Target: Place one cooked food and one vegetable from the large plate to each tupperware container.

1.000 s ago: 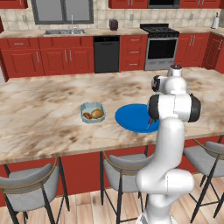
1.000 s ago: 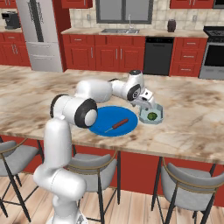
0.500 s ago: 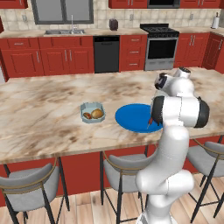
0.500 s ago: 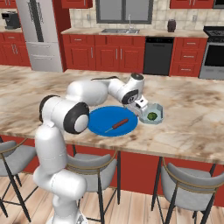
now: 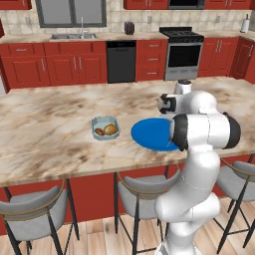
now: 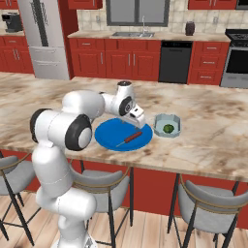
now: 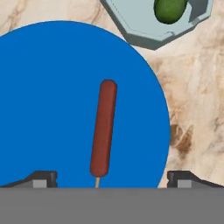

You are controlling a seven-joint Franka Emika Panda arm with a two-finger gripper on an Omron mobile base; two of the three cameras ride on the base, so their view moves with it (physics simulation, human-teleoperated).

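A: Where do things stand?

B: The large plate (image 6: 109,138) sits on the counter (image 6: 213,140) with one item on it, a sausage on a stick (image 7: 103,127). One tupperware container (image 5: 104,129) to the arm's left holds two brownish foods; the other tupperware container (image 6: 167,126), just right of the plate, holds a green vegetable (image 6: 168,128).

A: And the gripper (image 7: 109,177)?

B: It hangs over the plate, fingers (image 7: 41,178) spread wide, empty, either side of the stick end.

A: So which step?

B: Likely fetching the cooked food for the right tub. Next: lower, close across the sausage, carry it beside the vegetable.
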